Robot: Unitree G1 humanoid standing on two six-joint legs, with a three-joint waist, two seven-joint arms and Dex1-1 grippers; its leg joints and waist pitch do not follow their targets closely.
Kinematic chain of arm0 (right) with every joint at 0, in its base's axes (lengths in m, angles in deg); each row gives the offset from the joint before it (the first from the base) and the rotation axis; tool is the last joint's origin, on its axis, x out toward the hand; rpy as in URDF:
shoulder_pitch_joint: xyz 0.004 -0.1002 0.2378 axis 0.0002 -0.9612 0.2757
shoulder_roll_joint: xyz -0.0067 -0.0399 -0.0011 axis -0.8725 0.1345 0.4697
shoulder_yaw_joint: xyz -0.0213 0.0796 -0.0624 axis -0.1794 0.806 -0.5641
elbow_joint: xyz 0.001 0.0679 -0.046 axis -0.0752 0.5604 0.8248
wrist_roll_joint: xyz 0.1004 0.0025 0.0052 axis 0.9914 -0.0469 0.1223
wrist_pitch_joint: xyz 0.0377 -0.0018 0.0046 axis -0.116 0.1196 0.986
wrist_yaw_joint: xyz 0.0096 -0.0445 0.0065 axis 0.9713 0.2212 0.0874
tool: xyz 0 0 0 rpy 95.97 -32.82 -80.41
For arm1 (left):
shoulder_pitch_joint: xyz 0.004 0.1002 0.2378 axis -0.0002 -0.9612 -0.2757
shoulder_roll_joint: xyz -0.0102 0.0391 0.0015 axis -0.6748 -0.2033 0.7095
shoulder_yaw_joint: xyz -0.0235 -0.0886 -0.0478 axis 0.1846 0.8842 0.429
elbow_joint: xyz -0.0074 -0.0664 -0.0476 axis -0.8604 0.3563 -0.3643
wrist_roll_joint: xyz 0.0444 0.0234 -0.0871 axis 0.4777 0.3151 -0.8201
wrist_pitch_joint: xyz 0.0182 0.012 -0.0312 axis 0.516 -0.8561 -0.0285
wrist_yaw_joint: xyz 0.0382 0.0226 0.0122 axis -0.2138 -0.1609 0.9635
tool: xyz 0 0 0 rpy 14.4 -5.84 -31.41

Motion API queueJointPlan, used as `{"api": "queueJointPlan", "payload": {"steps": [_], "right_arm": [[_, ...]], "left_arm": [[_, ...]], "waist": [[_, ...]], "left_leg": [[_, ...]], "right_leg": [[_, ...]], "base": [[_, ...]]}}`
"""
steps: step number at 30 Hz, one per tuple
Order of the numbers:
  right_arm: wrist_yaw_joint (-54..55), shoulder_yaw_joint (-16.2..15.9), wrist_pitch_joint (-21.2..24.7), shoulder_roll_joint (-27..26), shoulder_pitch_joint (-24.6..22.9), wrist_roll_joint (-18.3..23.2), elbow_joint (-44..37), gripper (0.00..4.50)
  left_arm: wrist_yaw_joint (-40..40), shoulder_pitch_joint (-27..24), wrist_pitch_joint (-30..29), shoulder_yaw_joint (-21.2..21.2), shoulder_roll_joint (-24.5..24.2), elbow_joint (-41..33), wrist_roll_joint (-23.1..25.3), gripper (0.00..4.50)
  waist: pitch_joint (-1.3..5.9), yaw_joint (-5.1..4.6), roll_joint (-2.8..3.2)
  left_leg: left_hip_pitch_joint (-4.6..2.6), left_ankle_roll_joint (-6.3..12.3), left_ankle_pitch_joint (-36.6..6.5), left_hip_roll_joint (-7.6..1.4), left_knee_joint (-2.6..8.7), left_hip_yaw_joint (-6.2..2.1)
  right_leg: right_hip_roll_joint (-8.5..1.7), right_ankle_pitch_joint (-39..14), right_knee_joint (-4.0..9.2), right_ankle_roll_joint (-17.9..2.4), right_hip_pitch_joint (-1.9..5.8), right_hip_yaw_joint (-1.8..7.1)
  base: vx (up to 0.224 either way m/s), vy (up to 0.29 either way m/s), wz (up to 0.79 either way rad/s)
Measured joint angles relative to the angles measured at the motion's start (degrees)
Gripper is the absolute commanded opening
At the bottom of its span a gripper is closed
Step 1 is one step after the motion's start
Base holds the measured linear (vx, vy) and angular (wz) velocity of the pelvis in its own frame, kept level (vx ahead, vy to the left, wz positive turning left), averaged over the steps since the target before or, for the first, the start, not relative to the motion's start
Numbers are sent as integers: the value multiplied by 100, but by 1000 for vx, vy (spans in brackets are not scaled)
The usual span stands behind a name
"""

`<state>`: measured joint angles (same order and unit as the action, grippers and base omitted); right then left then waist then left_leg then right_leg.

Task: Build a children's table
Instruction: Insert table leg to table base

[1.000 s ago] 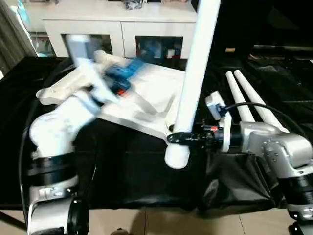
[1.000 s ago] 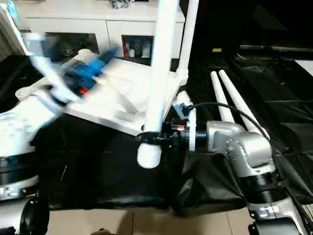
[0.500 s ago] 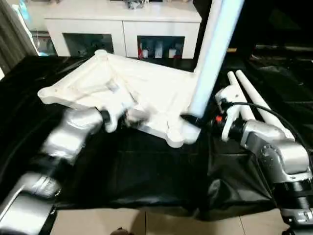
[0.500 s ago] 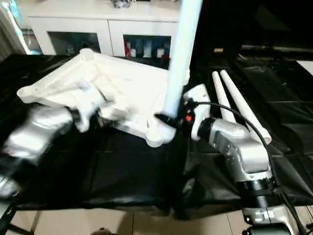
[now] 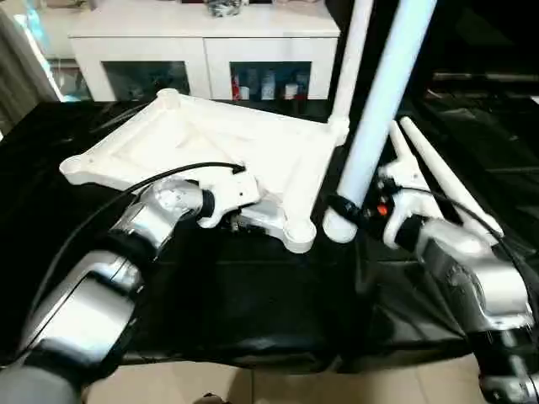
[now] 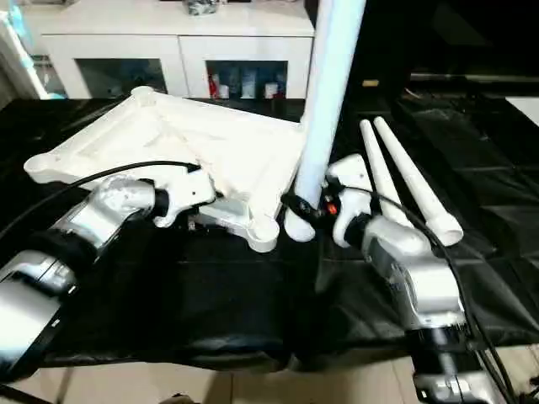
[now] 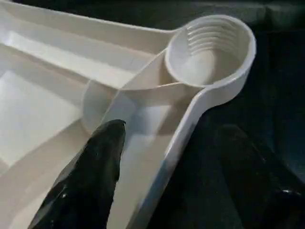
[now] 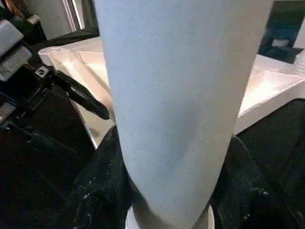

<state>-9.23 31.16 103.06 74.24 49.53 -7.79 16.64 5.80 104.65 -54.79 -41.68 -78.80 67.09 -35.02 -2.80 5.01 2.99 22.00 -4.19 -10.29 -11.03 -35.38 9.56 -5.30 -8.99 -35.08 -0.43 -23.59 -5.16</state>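
Right claw (image 5: 341,206) around upright leg (image 5: 383,97)

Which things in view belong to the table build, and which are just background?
For the job:
- upturned tabletop
- leg already socketed at the far corner
- leg in the right gripper
- two spare legs

Background:
- white cabinet
- black-sheeted table

The held leg (image 5: 383,101) runs out past the picture's top edge, as does the upright leg (image 5: 352,59) behind it. The cabinet's (image 5: 202,34) contents behind glass are too small to tell. The right fingers (image 8: 102,183) are partly covered by the leg.
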Motion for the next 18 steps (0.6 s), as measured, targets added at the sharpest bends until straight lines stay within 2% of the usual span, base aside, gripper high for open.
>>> {"api": "queueJointPlan", "payload": {"steps": [6,10,18], "right_arm": [[49,47,16,79,-177,5,-224,186],[49,33,76,56,-239,13,-358,186],[58,33,122,141,-401,15,-572,186]], "left_arm": [[734,276,149,-167,256,532,440,257],[900,285,71,-140,439,714,508,226],[1177,285,-195,-179,493,1064,889,168]], "waist": [[18,-7,84],[22,-7,121],[23,-26,209]], "left_leg": [[-9,1,0,-1,0,-3],[-8,15,9,0,0,-4],[-6,17,9,0,0,-8]], "right_leg": [[2,-1,7,1,16,-4],[1,4,9,-2,17,-6],[1,4,14,0,19,-13]], "base": [[0,0,0],[0,0,0],[0,0,0]]}}
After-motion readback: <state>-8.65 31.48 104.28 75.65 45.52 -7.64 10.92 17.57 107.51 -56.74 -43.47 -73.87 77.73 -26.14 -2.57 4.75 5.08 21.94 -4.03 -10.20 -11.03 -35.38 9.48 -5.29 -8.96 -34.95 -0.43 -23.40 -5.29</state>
